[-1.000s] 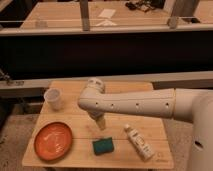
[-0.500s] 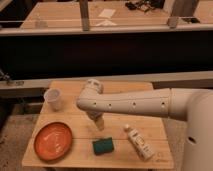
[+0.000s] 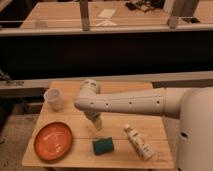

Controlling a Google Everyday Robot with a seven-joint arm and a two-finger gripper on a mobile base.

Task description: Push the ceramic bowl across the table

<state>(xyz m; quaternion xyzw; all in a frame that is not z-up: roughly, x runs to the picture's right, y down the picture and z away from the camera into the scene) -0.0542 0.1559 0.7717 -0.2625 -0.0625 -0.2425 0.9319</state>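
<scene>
The ceramic bowl, a wide shallow orange-red dish, lies at the front left of the small wooden table. My white arm reaches in from the right and bends down over the table's middle. Its gripper hangs well above the tabletop, to the right of the bowl and apart from it. It stands open with nothing in it.
A white cup stands at the table's back left. A green sponge lies just in front of the gripper, and a white bottle lies on its side at the front right. A long wooden bench with rails runs behind.
The arm's elbow and gripper have shifted slightly to the left, toward the bowl. The objects on the table have not moved.
</scene>
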